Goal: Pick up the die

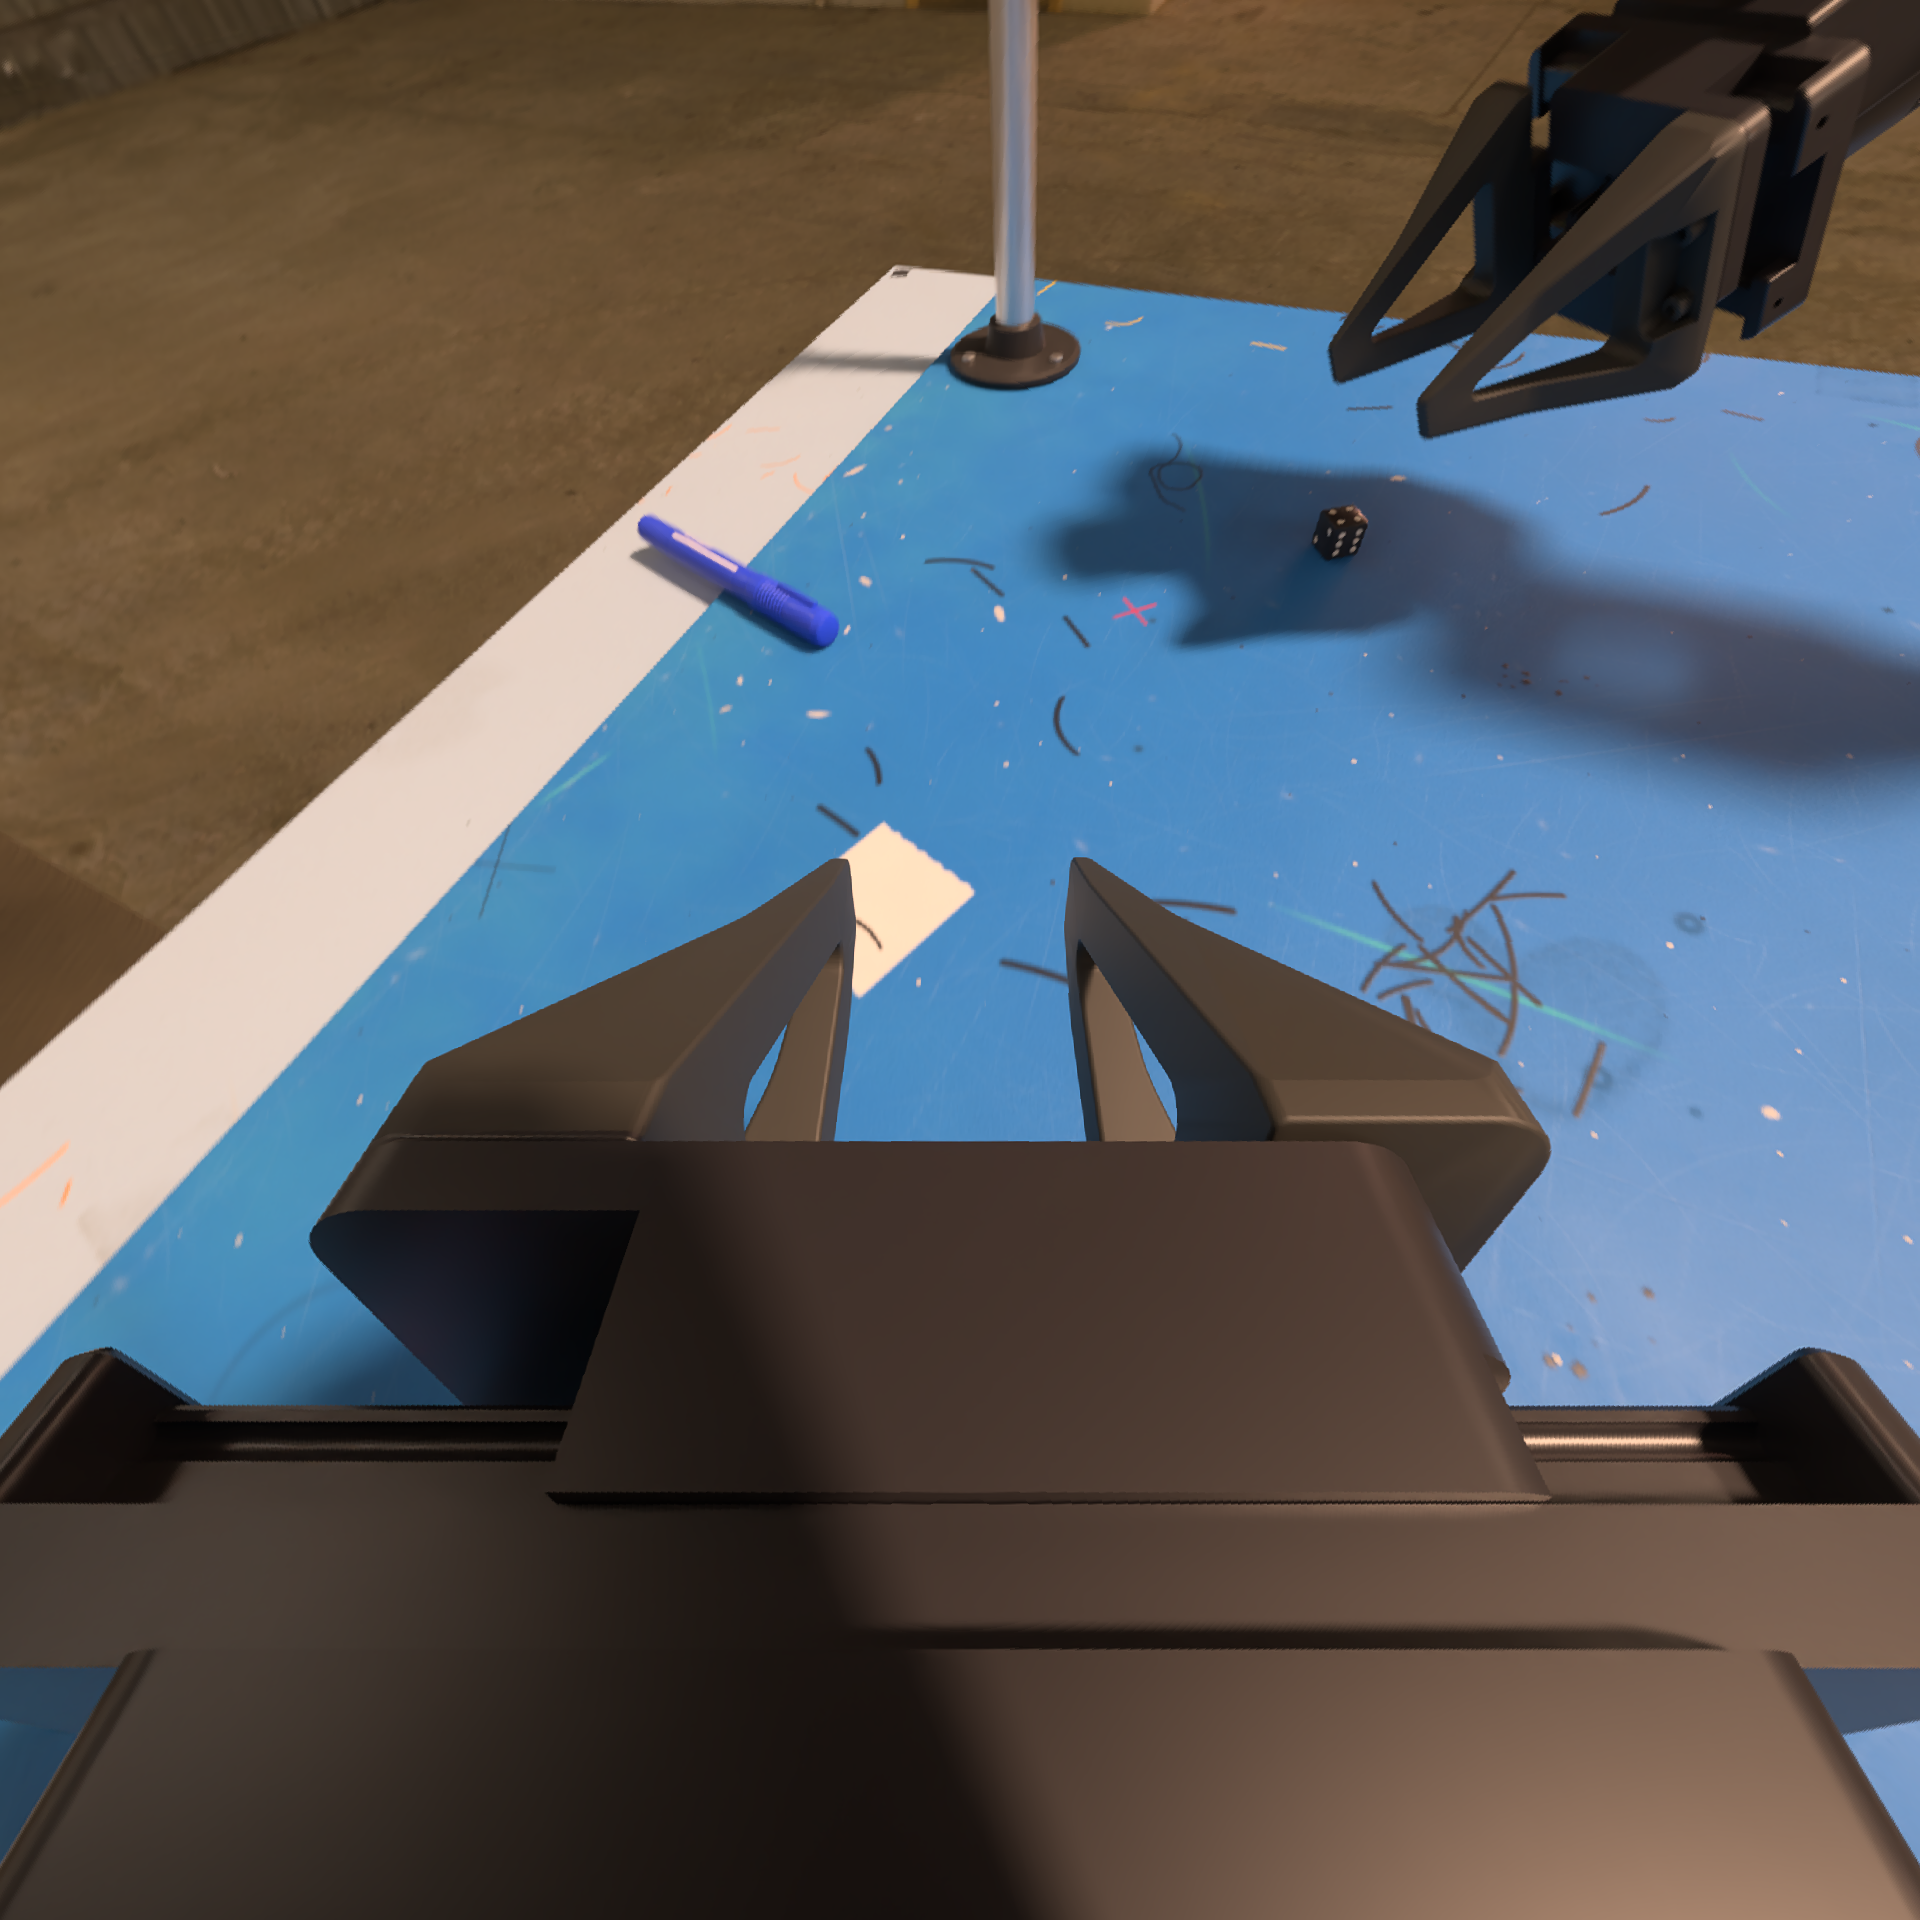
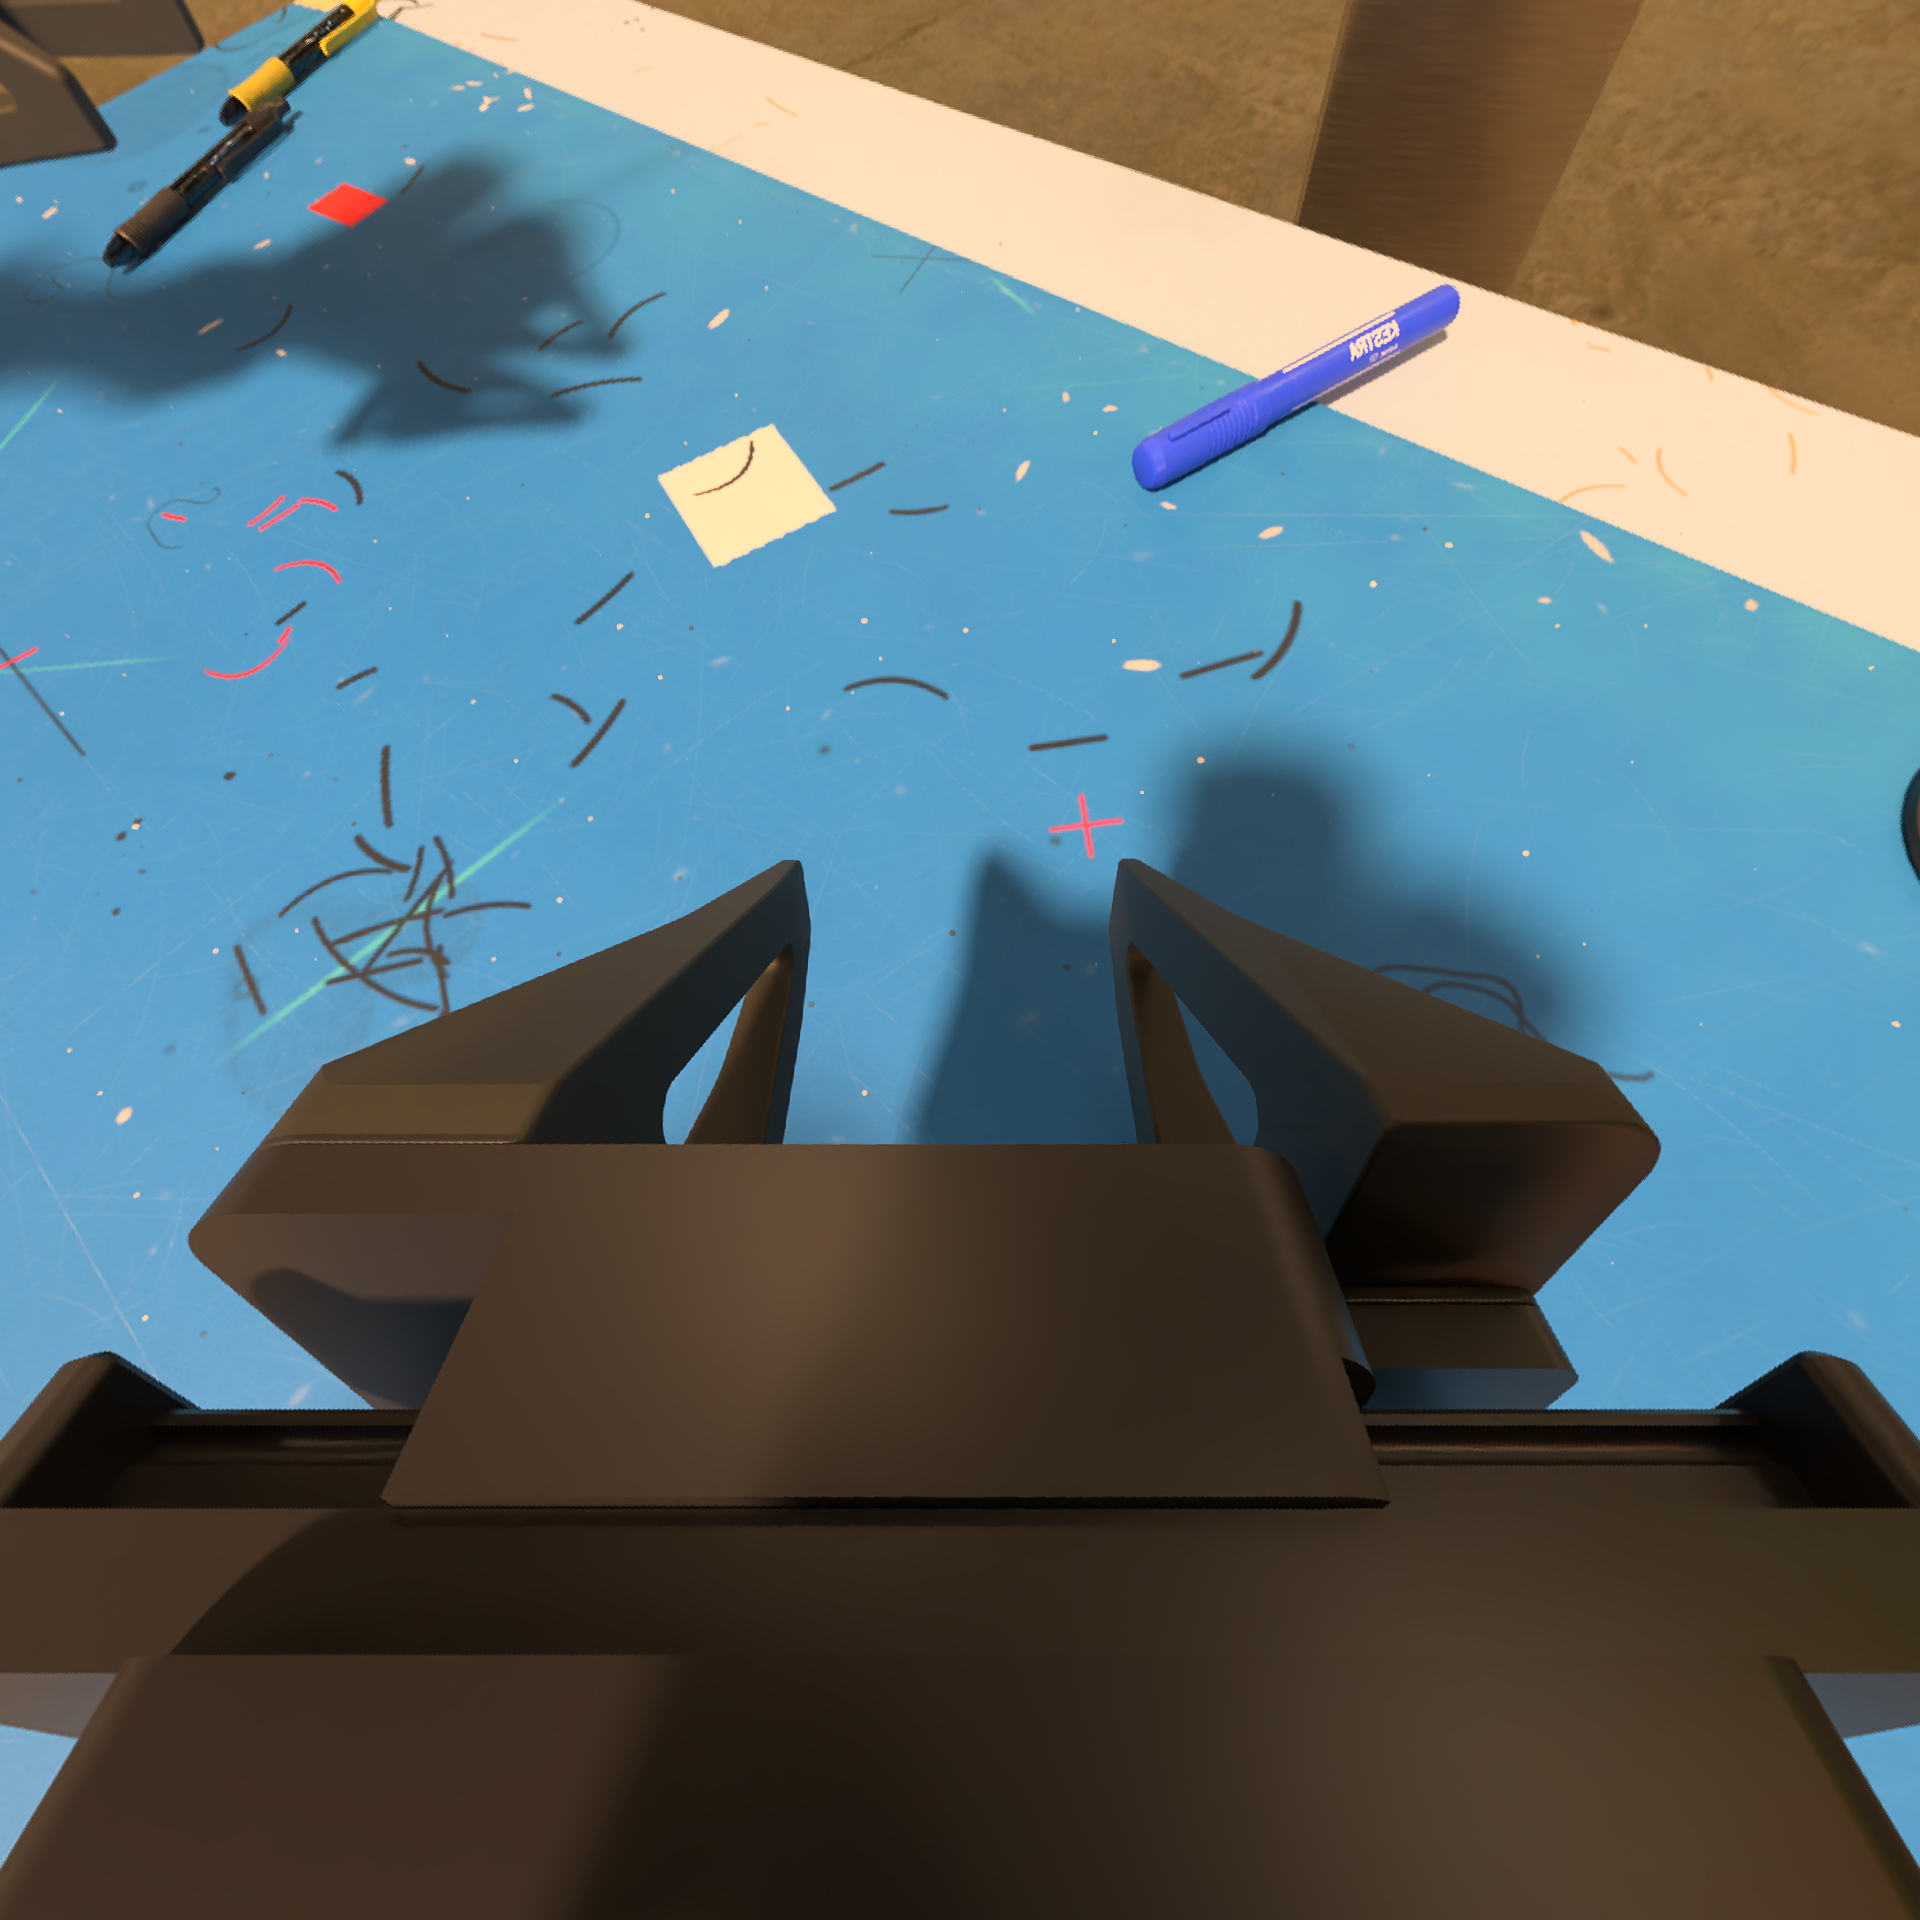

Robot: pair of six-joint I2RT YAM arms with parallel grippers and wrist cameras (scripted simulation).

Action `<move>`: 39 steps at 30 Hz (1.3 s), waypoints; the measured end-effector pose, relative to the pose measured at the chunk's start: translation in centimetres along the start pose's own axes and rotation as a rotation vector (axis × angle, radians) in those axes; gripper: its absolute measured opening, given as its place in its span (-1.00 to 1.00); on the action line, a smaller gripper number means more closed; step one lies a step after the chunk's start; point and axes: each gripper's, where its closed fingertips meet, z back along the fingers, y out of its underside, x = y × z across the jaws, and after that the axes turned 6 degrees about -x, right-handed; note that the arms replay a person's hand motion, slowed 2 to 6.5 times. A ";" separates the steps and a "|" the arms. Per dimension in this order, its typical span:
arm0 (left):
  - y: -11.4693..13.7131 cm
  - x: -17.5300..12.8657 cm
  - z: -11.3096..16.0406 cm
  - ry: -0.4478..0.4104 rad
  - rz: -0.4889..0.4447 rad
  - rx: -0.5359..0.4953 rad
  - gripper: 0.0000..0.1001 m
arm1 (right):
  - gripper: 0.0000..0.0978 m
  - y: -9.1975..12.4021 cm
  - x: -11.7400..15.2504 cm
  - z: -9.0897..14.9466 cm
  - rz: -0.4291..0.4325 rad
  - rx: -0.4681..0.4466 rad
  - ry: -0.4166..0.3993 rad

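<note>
Two views, itemised against the blue mat [image 1: 1351, 1039].

Left wrist view: left gripper [image 1: 961, 878], fingers apart and empty, idle over a cream paper square [image 1: 909, 904]. Black die [image 1: 1339, 533] rests on the mat well beyond, inside the shadow of the right gripper [image 1: 1382, 400], which hangs above it, jaws parted, seemingly staged for descent. Blue marker [image 1: 740, 582] lies across the mat's edge; a metal pole [image 1: 1013, 187] stands at its far border.

Right wrist view: right gripper [image 2: 961, 883], spread wide, holds nothing; die not visible. Blue marker [image 2: 1294, 387], paper square [image 2: 746, 496], black marker [image 2: 197, 182], yellow-banded marker [image 2: 296, 57], red square [image 2: 348, 204] lie on the mat.
</note>
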 end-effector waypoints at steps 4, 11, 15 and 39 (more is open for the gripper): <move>-0.8 -0.2 -2.3 0.037 -0.031 -0.024 -0.32 | 0.01 0.6 -0.2 0.0 -0.003 0.013 -0.001; -2.1 -0.4 -6.2 0.097 -0.070 -0.048 -0.32 | 0.01 1.3 -0.9 0.4 -0.007 0.025 0.016; -2.4 -0.3 -8.3 0.116 -0.089 -0.061 -0.34 | 0.01 1.8 -1.7 0.6 -0.012 0.041 0.044; 2.1 1.8 -11.4 0.038 -0.109 0.084 -0.37 | -0.07 3.4 -5.1 1.7 -0.040 0.126 0.089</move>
